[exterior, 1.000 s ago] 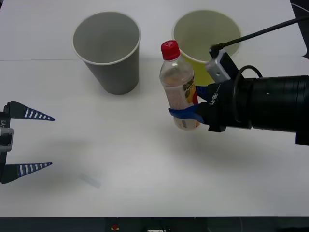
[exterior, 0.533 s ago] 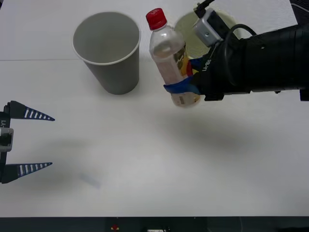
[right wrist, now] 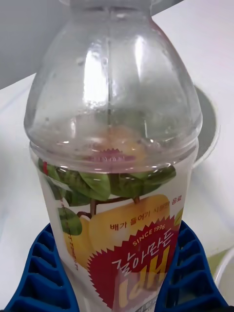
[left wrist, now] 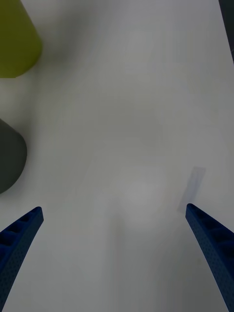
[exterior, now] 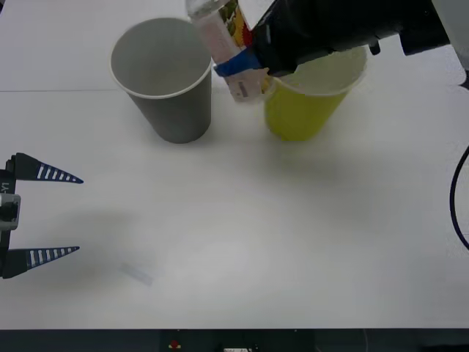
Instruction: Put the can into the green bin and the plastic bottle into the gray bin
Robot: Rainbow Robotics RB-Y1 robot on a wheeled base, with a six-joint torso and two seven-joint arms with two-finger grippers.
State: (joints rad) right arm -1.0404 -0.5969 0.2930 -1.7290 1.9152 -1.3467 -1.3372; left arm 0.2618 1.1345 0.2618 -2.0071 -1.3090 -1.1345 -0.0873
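My right gripper (exterior: 245, 66) is shut on the plastic bottle (exterior: 227, 44), holding it in the air, tilted, between the gray bin (exterior: 163, 73) and the green bin (exterior: 311, 92), its top cut off by the view's upper edge. In the right wrist view the bottle (right wrist: 114, 161) with its fruit label sits between the blue fingers (right wrist: 44, 273), and the gray bin's rim (right wrist: 207, 131) shows behind it. My left gripper (exterior: 44, 216) hangs open at the table's left edge, over bare table. The can is out of view.
The white table (exterior: 242, 242) stretches in front of both cups. A faint strip of clear tape (exterior: 137, 273) lies near the front left. In the left wrist view the green bin (left wrist: 14, 44) and gray bin (left wrist: 9, 156) show at one edge.
My right arm has lifted the bottle up and to the left, from beside the green bin to a spot near the gray bin's rim. The left arm has stayed still.
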